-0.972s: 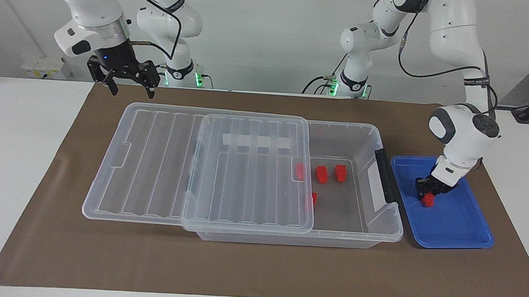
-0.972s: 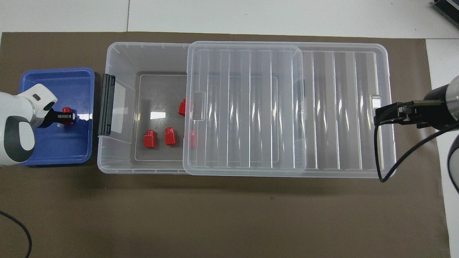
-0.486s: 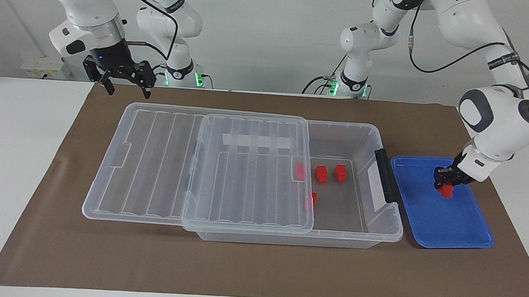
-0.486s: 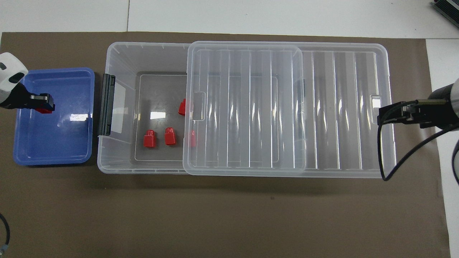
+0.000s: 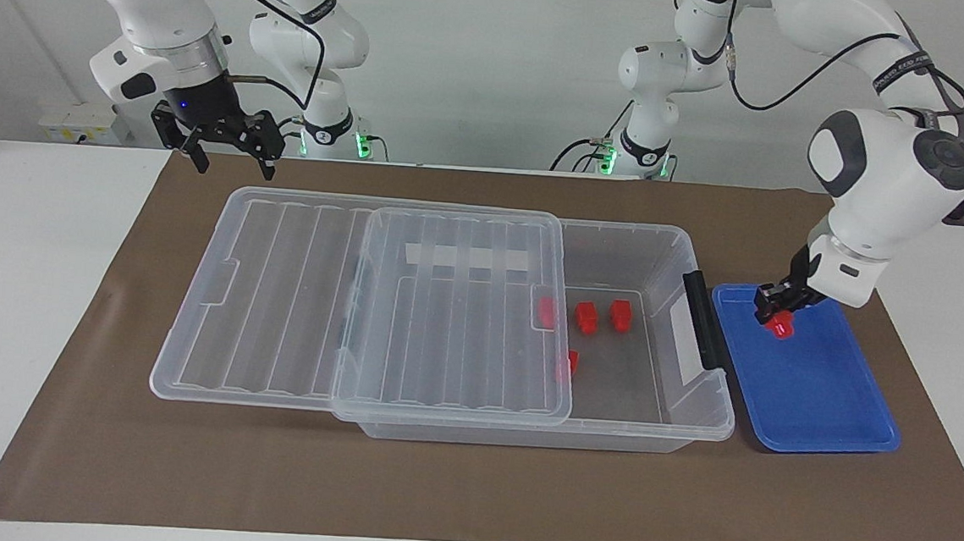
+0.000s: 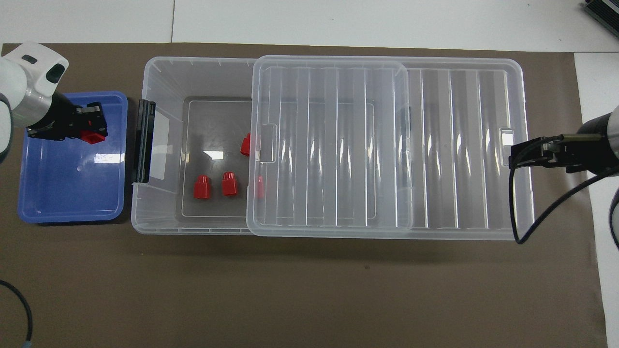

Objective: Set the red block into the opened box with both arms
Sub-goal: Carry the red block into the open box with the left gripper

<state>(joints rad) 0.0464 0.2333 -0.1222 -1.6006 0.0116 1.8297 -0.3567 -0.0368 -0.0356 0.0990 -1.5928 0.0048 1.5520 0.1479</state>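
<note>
I see my left gripper [image 5: 776,312] clenched on the red block [image 5: 780,327], raised over the blue tray [image 5: 821,396] beside the box [image 5: 659,402], while my right gripper [image 5: 231,155] waits, fingers spread, above the lid's [image 5: 361,296] end.

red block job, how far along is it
Done: the box has its lid slid aside, with four red blocks inside. In hand: the left gripper holds a red block above the blue tray. Left: carry it over the opening and drop it. The right gripper waits, open, over the mat.
</note>
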